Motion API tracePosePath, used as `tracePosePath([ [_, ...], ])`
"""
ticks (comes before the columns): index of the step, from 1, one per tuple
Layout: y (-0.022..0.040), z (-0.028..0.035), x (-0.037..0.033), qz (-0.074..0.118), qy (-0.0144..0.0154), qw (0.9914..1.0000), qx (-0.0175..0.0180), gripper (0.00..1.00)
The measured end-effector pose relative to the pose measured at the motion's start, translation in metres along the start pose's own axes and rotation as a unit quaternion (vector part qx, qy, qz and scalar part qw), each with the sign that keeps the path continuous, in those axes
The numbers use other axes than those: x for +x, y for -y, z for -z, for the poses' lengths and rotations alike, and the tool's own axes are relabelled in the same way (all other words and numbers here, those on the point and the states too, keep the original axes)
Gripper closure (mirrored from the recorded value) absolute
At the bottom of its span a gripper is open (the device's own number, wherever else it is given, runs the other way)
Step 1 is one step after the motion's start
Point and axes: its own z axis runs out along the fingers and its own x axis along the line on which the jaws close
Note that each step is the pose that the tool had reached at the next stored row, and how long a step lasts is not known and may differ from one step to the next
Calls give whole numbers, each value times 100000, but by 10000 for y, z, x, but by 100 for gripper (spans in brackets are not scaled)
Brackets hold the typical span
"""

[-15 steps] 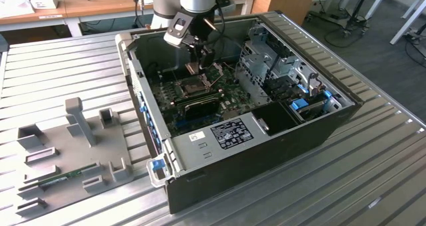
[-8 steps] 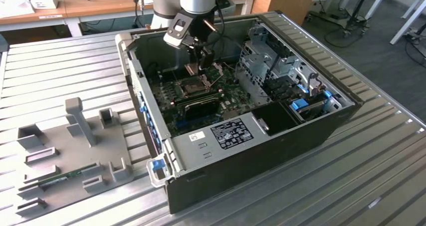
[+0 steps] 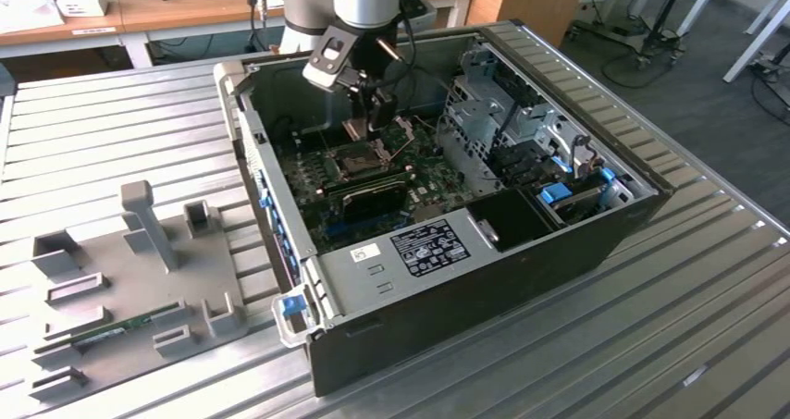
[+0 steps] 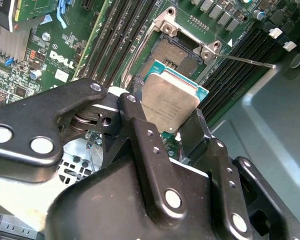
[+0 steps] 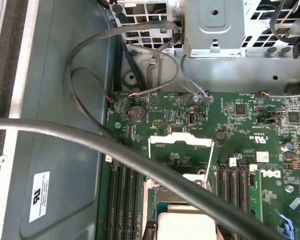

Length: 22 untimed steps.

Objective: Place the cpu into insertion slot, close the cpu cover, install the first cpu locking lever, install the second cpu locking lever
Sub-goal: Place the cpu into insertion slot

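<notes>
My gripper (image 3: 376, 123) reaches down inside the open computer case and is shut on the cpu (image 4: 169, 102), a flat square chip with a dull silver top and a green edge. One black finger (image 4: 135, 120) sits on each side of the chip. The chip hangs tilted just above the insertion slot (image 4: 177, 55), a square black socket with a silvery rim that lies open beneath it. In the first wrist view the cpu (image 5: 182, 225) shows near the cpu cover (image 5: 179, 142), a thin silvery frame swung up off the socket. A thin locking lever (image 4: 249, 61) sticks out sideways beside the socket.
The case (image 3: 593, 225) stands on a slatted metal table (image 3: 111, 132). Long black memory slots (image 4: 115, 40) flank the socket. Drive cages (image 3: 519, 132) fill the exterior view's right of the case. A grey cable (image 5: 90, 137) crosses the first wrist view. A grey fixture plate (image 3: 124, 280) lies at the exterior view's left.
</notes>
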Motion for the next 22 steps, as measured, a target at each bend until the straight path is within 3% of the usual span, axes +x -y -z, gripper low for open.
tracePosePath([
  [10,1,-12,0,-271,14,100000,73,46],
  [22,6,-83,0,-271,13,100000,140,46],
])
